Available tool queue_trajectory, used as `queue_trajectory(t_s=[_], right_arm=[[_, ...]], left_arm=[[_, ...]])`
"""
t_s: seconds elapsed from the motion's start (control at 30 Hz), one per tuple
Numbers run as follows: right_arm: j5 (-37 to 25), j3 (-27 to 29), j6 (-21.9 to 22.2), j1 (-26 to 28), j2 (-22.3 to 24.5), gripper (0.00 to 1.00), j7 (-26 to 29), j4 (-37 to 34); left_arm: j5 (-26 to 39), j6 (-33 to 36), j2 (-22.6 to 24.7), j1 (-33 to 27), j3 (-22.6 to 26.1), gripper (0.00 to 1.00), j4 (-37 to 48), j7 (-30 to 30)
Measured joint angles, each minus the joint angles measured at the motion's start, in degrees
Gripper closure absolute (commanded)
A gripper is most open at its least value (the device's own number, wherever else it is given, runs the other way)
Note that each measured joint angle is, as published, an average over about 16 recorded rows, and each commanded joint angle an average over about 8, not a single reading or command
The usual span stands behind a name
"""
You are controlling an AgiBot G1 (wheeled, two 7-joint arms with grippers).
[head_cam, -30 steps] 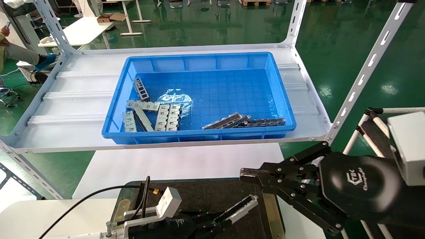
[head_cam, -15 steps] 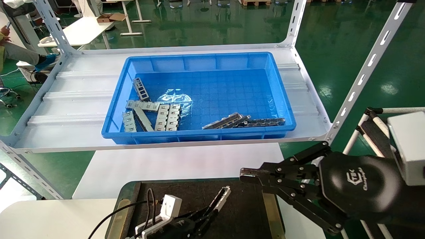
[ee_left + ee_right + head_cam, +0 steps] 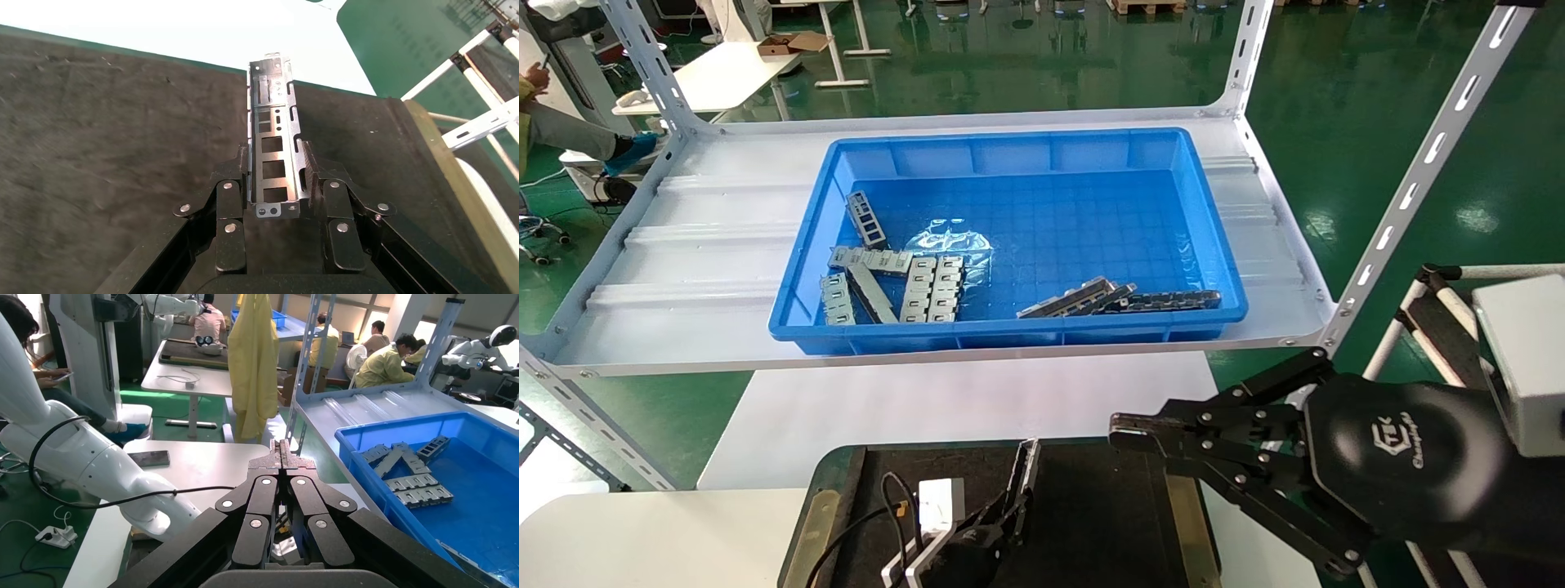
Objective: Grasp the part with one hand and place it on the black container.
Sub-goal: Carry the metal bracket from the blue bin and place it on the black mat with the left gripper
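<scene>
Your left gripper [image 3: 275, 184] is clamped on the part [image 3: 273, 144], one finger on each raised side edge, over the black container [image 3: 1091, 523]. Compared with half a second ago, you have drawn the left gripper [image 3: 1001, 523] in and swung the part [image 3: 1024, 474] from a slant to nearly upright, its free end now near the container's far edge. You can't tell whether it touches the mat. Your right gripper [image 3: 1124, 433], fingers pressed together, has not moved from above the container's right side. The blue bin [image 3: 1205, 237] behind the container keeps its loose parts [image 3: 928, 286] unchanged.
</scene>
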Motion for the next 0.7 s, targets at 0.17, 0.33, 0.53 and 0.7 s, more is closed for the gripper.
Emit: queue_trajectory(t_s=[0.17,0.33,0.53,0.7], right_arm=[[0.01,-0.01,0.00,0.00,0.00,1.00,0.00,0.00],[0.01,-0.02,0.01,0.00,0.01,1.00,-0.01,0.00],[0.02,-0.03,0.01,0.01,0.01,0.88,-0.02,0.00],[0.03,-0.04,0.02,0.01,0.02,0.26,-0.02,0.00]], left_arm=[[-2.64,-5.94,0.00,-0.27,5.08,1.00,-2.20,-2.15],[-6.07,-10.84,-0.16,-0.93,9.89,1.00,-3.71,-2.99],[-10.93,-15.67,-0.40,-1.94,14.79,1.00,-5.16,-2.80],[-15.11,-18.73,-0.67,-2.91,18.08,0.64,-6.26,-2.14]])
